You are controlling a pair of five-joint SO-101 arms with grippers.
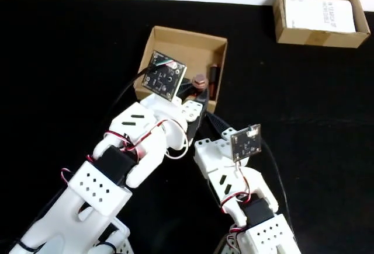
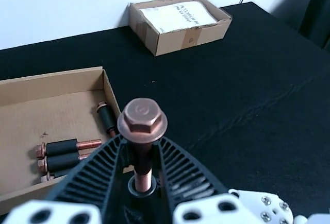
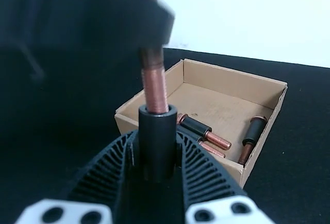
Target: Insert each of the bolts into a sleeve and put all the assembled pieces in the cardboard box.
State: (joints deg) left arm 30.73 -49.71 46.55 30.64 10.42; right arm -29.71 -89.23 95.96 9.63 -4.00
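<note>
Copper bolt (image 2: 142,120) is what the left gripper (image 2: 142,144) is pinching, ribbed black fingers (image 2: 95,175) pressed onto the shank just under the hex head. From the high view that arm comes in from about 7 o'clock, and the bolt head sits right over the near edge of the cardboard box (image 1: 187,44), which lies at 12 o'clock from where the two grippers meet. Right below it, the right gripper (image 3: 156,149) comes up from 5 o'clock and squeezes the black sleeve (image 3: 157,131) upright, with the bolt's shank already poking down into the sleeve's mouth, so both grippers are closed on their own part and touching through it. The left wrist view gives you the bolt head end-on, and only the sleeve's rim as a dark ring down between the fingers. The right wrist view is the other way round: full sleeve body and copper shank, with the left gripper just a dark blur above. Both wrist views show several assembled pieces (image 2: 67,147) lying flat on the box floor; the high view only catches one by the right wall. Way over at 2 o'clock on the black table (image 1: 70,44), well apart, is a second box (image 1: 320,37) with white paper (image 1: 318,11) in it.
</note>
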